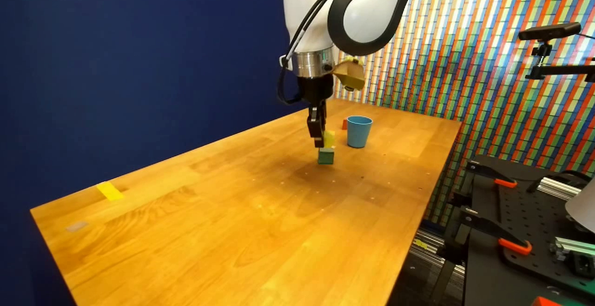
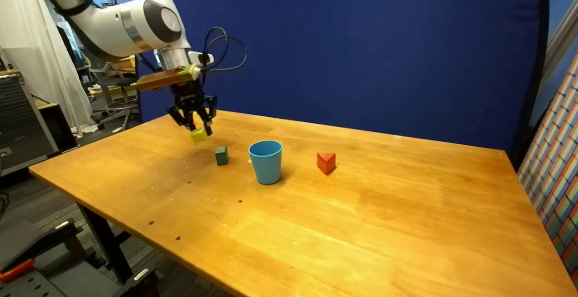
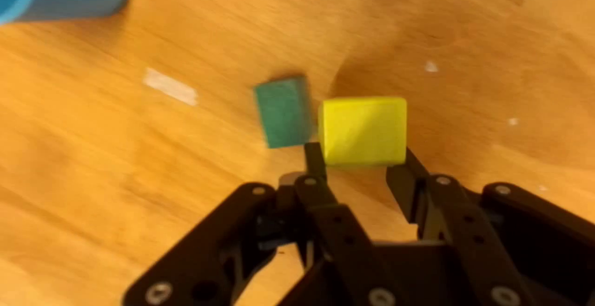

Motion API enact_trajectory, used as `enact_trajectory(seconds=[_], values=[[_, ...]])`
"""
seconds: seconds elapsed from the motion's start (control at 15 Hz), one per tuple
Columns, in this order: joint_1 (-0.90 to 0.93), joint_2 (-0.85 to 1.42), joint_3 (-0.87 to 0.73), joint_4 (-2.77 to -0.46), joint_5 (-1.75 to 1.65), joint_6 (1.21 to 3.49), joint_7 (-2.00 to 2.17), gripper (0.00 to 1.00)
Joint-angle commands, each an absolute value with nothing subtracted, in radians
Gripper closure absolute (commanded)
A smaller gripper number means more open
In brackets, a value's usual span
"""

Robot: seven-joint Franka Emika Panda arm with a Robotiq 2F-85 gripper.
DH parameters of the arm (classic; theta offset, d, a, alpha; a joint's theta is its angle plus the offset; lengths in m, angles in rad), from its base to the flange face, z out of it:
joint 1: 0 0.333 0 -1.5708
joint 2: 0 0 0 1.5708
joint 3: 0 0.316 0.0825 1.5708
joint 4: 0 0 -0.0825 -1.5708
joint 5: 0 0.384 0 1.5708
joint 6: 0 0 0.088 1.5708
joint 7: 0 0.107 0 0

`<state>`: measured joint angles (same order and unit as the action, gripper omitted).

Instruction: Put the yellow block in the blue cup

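Gripper [image 3: 359, 157]: narrow, its fingers [image 3: 316, 161] drawn in to the width of the yellow block [image 3: 365, 129] and touching it on opposite sides; it holds the block at the very tips, hanging to one side of the blue cup [image 2: 267, 168], near but apart.
Wooden table [image 2: 406, 225]: runs under the blue cup and reaches past it on every side.
Robot arm [image 2: 135, 28]: white with dark trim, coming down on the gripper's side of the blue cup.
Blue cup: upright on the table, mouth up, apart from the gripper and the blocks; cut off by the edge of the wrist view.
Red block [image 2: 326, 163]: triangular, on the table, on the opposite side of the blue cup from the gripper.
Yellow block: in the grip, clear of the table, outside the blue cup and farther from it than the green block [image 2: 221, 156].
Green block: on the table, between the blue cup and the yellow block in the wrist view.
Pale strip [image 3: 170, 86]: flat on the table between the blue cup and the green block.
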<state>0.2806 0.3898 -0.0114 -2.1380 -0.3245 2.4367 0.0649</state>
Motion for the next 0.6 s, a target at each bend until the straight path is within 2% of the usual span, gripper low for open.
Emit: enact_trajectory(seconds=[0.0, 0.53], values=[[0.220, 0.256, -0.064, -2.199, -0.400, 2.387, 0.133, 0.84], [0.077, 0.256, -0.109, -2.173, -0.450, 2.378, 0.154, 0.84]])
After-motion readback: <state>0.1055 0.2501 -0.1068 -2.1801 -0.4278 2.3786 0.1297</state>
